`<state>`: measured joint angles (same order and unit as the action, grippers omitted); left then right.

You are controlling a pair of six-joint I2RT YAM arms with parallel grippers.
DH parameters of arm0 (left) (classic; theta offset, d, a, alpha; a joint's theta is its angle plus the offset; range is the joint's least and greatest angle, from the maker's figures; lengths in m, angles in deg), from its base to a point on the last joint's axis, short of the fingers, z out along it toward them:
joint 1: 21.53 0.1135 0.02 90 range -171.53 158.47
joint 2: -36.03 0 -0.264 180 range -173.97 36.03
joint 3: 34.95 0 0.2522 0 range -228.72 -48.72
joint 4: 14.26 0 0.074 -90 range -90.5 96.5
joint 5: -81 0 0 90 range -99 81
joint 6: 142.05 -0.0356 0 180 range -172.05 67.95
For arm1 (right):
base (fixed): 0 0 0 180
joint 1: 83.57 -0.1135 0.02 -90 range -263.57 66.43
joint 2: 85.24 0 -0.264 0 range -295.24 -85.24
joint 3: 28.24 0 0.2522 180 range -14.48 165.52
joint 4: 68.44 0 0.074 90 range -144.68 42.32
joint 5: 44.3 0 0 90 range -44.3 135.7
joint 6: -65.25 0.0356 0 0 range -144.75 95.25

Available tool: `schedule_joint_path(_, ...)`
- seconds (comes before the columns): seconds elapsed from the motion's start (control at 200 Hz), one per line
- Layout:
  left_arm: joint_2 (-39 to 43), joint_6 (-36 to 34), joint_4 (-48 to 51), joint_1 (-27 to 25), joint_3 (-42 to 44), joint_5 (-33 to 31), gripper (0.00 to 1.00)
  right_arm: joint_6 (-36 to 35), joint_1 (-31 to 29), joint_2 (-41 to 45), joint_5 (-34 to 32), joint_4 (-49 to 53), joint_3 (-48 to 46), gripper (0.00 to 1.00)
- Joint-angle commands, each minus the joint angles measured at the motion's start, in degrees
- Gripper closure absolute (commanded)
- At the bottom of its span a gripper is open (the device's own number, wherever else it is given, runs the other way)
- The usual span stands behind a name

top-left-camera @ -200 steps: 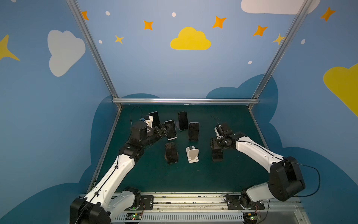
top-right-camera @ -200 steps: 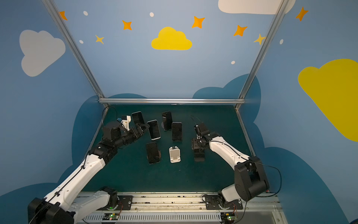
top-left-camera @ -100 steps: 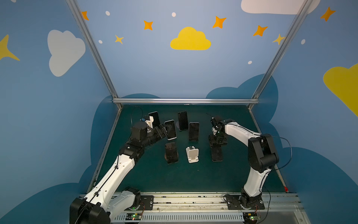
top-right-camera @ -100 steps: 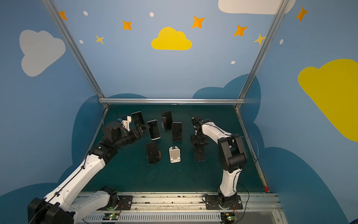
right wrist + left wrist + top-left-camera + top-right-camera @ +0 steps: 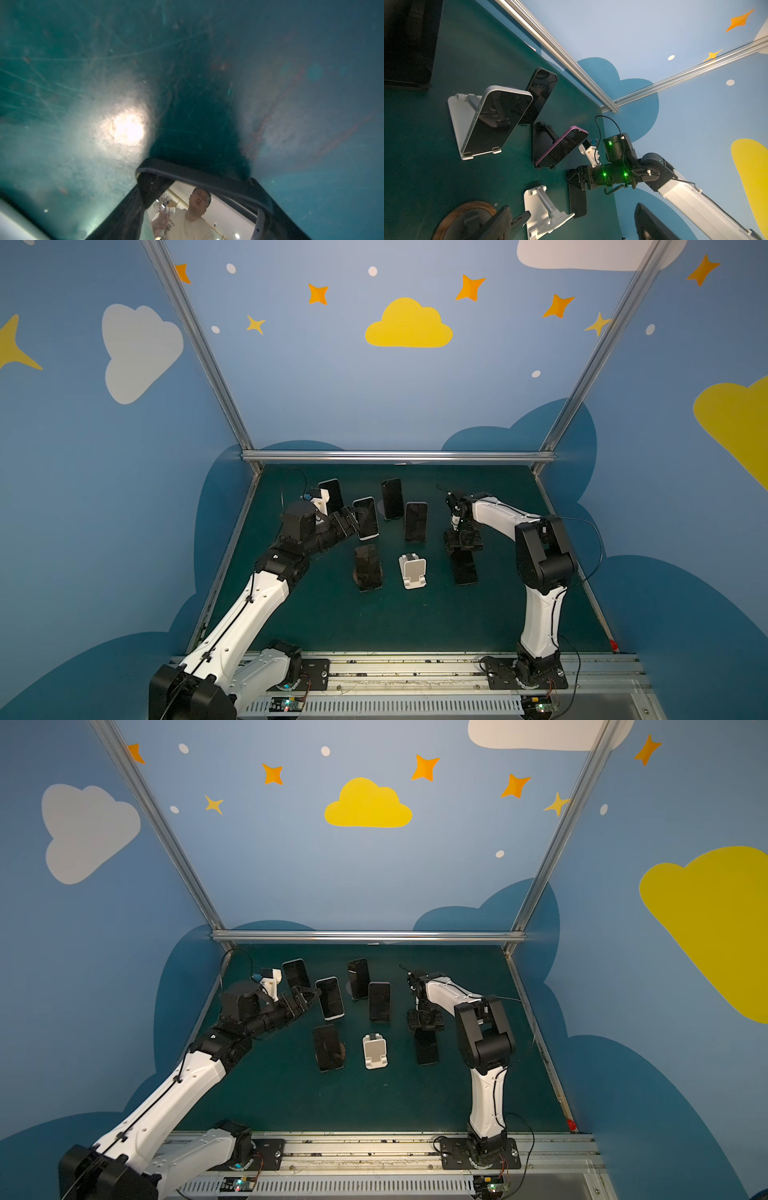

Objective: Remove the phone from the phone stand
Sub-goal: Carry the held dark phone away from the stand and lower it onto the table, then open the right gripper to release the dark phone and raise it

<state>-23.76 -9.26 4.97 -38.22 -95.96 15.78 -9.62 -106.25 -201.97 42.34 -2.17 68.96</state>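
The phone (image 5: 464,568) lay flat and face up on the green mat (image 5: 332,622), its long axis running from 12 to 6 o'clock in both top views. It was off the white phone stand (image 5: 412,571), which stood bare at the phone's 9 o'clock, near it but apart.

The right gripper (image 5: 462,544) pointed down, low over the phone's 12 o'clock end. In the right wrist view its dark fingers (image 5: 124,218) flanked that end of the glass. Whether they pinched the edges or only straddled them, I could not tell.

At 9 o'clock of the white stand, a dark phone on a round wooden base (image 5: 367,568) leaned back. At its 12 o'clock a purple-edged phone (image 5: 416,521) rested on a black support. At 11 o'clock a silver-framed phone (image 5: 366,518) rested on a white one. Further toward 12 o'clock stood a rear phone (image 5: 392,499), with a corner phone (image 5: 331,494) off toward 10 o'clock.

The left gripper (image 5: 353,519) hovered at 9 o'clock of the silver-framed phone, just beside its edge. Its fingers were spread wide and grasped nothing.
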Motion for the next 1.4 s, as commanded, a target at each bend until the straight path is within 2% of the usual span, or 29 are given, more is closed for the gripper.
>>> schedule_joint_path(0.0,0.4,-0.9,0.1,-0.2,-1.1,-0.1,0.09,-1.3,0.3,-2.1,-1.2,3.3,1.9,0.42)
schedule_joint_path(0.135,0.4,-0.8,0.1,-0.2,-1.2,0.1,0.09,-1.6,0.6,-2.7,-1.3,3.6,2.0,0.38)
schedule_joint_path(0.295,0.2,-0.9,0.1,-0.2,-1.2,0.0,0.09,-2.5,1.4,-2.7,1.2,3.5,2.0,0.31)
schedule_joint_path(0.466,-0.1,-1.0,0.2,-0.3,-1.2,-0.1,0.09,-3.3,2.8,-3.3,4.1,2.4,0.8,0.29)
schedule_joint_path(0.636,-0.3,-1.3,0.4,-0.3,-1.2,-0.3,0.09,-4.3,4.8,-2.9,10.5,1.9,-0.2,0.23)
schedule_joint_path(1.091,-0.8,-2.4,1.2,-1.2,-1.4,-1.2,0.09,-2.6,5.6,-5.0,8.0,6.2,3.9,0.23)
schedule_joint_path(1.317,-1.6,-2.5,1.1,-1.7,-1.7,-0.5,0.09,-1.6,5.5,-5.7,11.5,4.6,4.3,0.21)
schedule_joint_path(1.392,-1.9,-2.9,1.5,-1.9,-2.1,-0.3,0.09,-0.6,5.2,-6.4,9.7,5.5,5.4,0.20)
